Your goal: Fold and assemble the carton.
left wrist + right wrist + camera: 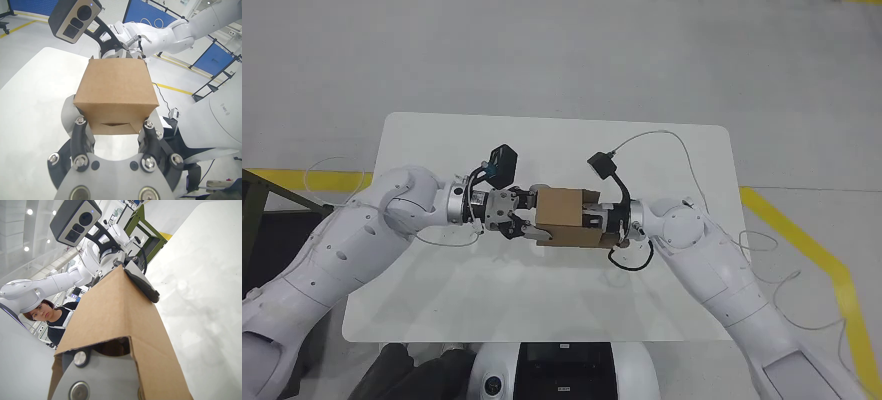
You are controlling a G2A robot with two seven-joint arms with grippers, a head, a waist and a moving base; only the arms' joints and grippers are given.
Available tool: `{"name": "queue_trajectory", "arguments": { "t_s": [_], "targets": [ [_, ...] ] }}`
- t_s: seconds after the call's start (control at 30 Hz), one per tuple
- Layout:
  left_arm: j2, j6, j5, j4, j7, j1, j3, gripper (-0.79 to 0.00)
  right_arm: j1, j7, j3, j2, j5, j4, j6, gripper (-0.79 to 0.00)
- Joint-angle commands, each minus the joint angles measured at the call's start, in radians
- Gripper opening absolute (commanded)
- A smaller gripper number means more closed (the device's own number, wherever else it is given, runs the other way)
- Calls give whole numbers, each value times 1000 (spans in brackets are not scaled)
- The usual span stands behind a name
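A white, round-cornered table (542, 290) stands on a grey floor crossed by yellow tape (832, 270), and blue panels (149, 15) line the room behind. The brown carton (564, 212) lies level over the table's centre, between 2 arms. The left arm enters from 8 o'clock. Its left gripper (514, 214) clamps the carton's closed end at 9 o'clock, with 1 pad (143, 286) flat on a side. The right arm enters from 4 o'clock. The right gripper (594, 216) sits inside the open end at 3 o'clock, and I cannot tell its spread.
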Motion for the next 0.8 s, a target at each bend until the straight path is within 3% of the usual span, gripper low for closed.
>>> {"name": "queue_trajectory", "arguments": {
  "t_s": [0.0,0.1,0.2,0.53,0.67,0.7,0.73,0.77],
  "targets": [
    [2,0,2,3,9,1,-2,-326,0,-4,5,1,3,4,-1,-739],
    [5,0,5,13,24,5,-8,-336,-2,-7,16,3,8,9,-1,-554],
    [8,0,7,25,42,9,-16,-354,-7,-9,29,7,9,10,1,-536],
    [26,0,31,66,106,26,-62,-376,-45,-25,103,28,17,-10,-9,-336],
    [33,0,60,74,128,36,-82,-379,-68,-29,145,40,28,-33,-20,-185],
    [34,0,66,73,134,40,-84,-382,-75,-29,155,43,32,-41,-23,-126],
    [35,0,71,74,139,43,-87,-385,-82,-29,164,45,33,-50,-28,-6],
    [36,0,74,73,144,46,-89,-385,-89,-29,173,48,34,-58,-33,0]
  ]
}}
